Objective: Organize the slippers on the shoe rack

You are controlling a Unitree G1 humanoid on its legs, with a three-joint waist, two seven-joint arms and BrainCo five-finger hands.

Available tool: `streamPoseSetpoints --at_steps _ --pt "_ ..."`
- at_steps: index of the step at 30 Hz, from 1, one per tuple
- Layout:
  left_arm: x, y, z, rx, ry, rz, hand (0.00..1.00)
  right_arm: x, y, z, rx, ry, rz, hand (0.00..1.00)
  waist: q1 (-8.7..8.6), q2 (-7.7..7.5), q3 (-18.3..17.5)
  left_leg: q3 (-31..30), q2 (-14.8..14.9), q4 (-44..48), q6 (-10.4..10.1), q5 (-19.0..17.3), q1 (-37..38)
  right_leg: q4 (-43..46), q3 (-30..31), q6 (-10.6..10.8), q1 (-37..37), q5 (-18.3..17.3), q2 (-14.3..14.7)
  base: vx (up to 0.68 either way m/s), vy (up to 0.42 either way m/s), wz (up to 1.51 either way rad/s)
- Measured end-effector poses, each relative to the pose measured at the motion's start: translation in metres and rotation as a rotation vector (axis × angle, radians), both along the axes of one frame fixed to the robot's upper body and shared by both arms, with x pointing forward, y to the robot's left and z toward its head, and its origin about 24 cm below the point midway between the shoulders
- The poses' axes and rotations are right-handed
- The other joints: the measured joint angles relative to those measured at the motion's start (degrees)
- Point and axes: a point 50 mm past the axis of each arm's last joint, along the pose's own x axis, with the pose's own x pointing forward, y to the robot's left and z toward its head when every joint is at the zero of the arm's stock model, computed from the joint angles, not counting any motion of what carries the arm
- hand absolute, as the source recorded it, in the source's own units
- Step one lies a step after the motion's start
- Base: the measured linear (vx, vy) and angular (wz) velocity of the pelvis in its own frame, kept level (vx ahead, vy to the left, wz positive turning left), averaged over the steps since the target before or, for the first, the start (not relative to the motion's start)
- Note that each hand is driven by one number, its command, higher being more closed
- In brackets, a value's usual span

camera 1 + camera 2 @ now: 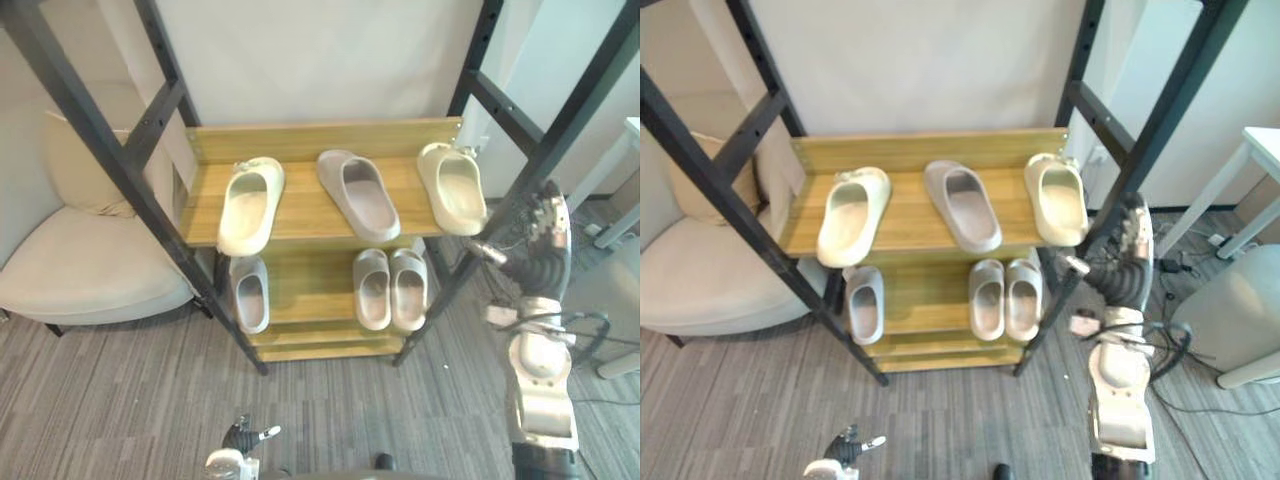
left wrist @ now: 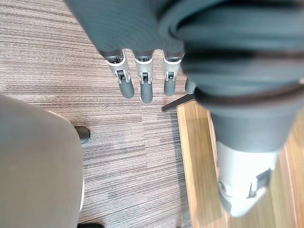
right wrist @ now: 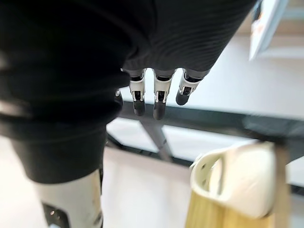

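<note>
The wooden shoe rack [image 1: 300, 140] with a black frame holds three slippers on its top shelf: a cream one [image 1: 250, 205] on the left, a taupe one [image 1: 358, 195] in the middle and a cream one [image 1: 452, 187] at the right end. On the lower shelf lie a single grey slipper [image 1: 249, 293] and a grey pair [image 1: 390, 288]. My right hand [image 1: 545, 225] is raised beside the rack's right front post, near the right cream slipper [image 3: 237, 178], fingers [image 3: 159, 99] straight and holding nothing. My left hand [image 1: 240, 438] hangs low over the carpet, fingers [image 2: 145, 83] straight and empty.
A beige armchair [image 1: 80, 260] stands left of the rack. A white table [image 1: 1255, 170] and a grey rounded object [image 1: 1240, 310] stand at the right. Slanted black frame bars [image 1: 100, 150] stand at the left and right sides of the shelves. Grey carpet lies before the rack.
</note>
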Motion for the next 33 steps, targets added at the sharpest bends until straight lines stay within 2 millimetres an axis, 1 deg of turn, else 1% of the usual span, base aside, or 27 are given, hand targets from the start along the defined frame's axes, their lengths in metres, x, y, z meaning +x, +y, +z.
streamPoseSetpoints --at_steps 4,6,7,8,10,11,16,18,24,28,30,33 --pt "0.000 0.000 0.000 -0.003 0.000 -0.002 0.00 0.016 0.003 0.002 -0.014 0.017 0.050 0.00 0.23 -0.13 -0.09 -0.74 -0.05 0.28 0.02 0.03 -0.45 0.09 -0.54 0.00 0.01 0.00 -0.04 -0.02 -0.005 0.07" --pt "0.000 0.000 0.000 -0.003 -0.001 -0.002 0.00 0.020 0.004 0.003 -0.019 0.019 0.059 0.00 0.32 -0.16 -0.11 -1.14 -0.06 0.30 0.06 0.07 -0.63 0.09 -0.82 0.00 0.01 0.00 -0.03 0.00 -0.007 0.10" --pt "0.000 0.000 0.000 -0.004 -0.003 -0.002 0.00 0.027 0.005 0.003 -0.026 0.029 0.078 0.00 0.44 -0.23 -0.15 -1.37 -0.06 0.29 0.07 0.09 -0.71 0.09 -0.97 0.00 0.03 -0.01 -0.02 0.00 -0.009 0.08" --pt "0.000 0.000 0.000 -0.004 -0.004 -0.002 0.00 0.028 0.006 0.004 -0.030 0.032 0.083 0.00 0.48 -0.24 -0.16 -1.40 -0.06 0.29 0.07 0.09 -0.72 0.09 -0.99 0.00 0.04 -0.01 -0.02 0.01 -0.005 0.04" --pt "0.001 0.000 0.001 -0.008 -0.016 -0.005 0.00 0.037 0.008 0.005 -0.057 0.049 0.108 0.00 0.90 -0.40 -0.25 -1.52 -0.08 0.28 0.08 0.09 -0.77 0.09 -1.10 0.00 0.05 -0.01 -0.02 0.00 0.000 0.00" --pt "0.001 0.000 0.001 -0.009 -0.016 -0.006 0.00 0.038 0.008 0.005 -0.060 0.052 0.111 0.00 0.92 -0.42 -0.26 -1.52 -0.08 0.28 0.08 0.09 -0.77 0.09 -1.10 0.00 0.06 -0.01 -0.02 0.00 0.000 0.00" --pt "0.002 -0.001 0.001 -0.017 -0.020 -0.011 0.00 0.059 0.015 0.007 -0.096 0.086 0.148 0.00 1.16 -0.57 -0.22 -2.01 -0.13 0.23 0.13 0.13 -1.07 0.10 -1.66 0.01 0.04 -0.02 -0.05 0.00 -0.001 0.04" --pt "0.002 -0.001 0.001 -0.018 -0.021 -0.013 0.00 0.064 0.014 0.010 -0.109 0.093 0.154 0.00 1.19 -0.59 -0.21 -2.61 -0.19 0.24 0.22 0.23 -1.46 0.10 -2.10 0.01 -0.01 -0.02 -0.07 0.00 -0.004 0.15" --pt "0.005 -0.002 0.002 -0.016 -0.032 -0.029 0.00 0.088 0.016 0.016 -0.158 0.143 0.152 0.00 1.50 -0.83 -0.05 -3.32 -0.21 0.12 0.18 0.43 -1.99 0.10 -2.54 0.00 -0.21 -0.02 -0.07 0.00 -0.003 0.06" --pt "0.006 -0.002 0.003 -0.017 -0.038 -0.030 0.00 0.097 0.015 0.019 -0.197 0.170 0.146 0.00 1.52 -1.08 0.17 -3.69 -0.30 0.01 0.27 0.66 -2.95 0.36 -2.71 0.00 -1.12 -0.02 -0.16 0.00 0.004 0.05" --pt "0.007 -0.003 0.003 -0.018 -0.042 -0.031 0.00 0.105 0.012 0.021 -0.197 0.190 0.128 0.00 1.50 -1.08 0.55 -3.79 -0.31 -0.39 0.37 0.96 -2.96 0.86 -2.73 -0.03 -1.51 -0.03 -0.20 0.00 0.000 0.00" --pt "0.008 -0.003 0.004 -0.023 -0.048 -0.024 0.00 0.111 0.006 0.025 -0.212 0.201 0.094 0.00 1.57 -1.32 0.90 -4.03 -0.50 -0.62 0.50 1.18 -3.23 1.33 -2.75 -0.03 -1.95 -0.03 -0.42 0.00 0.016 0.06"
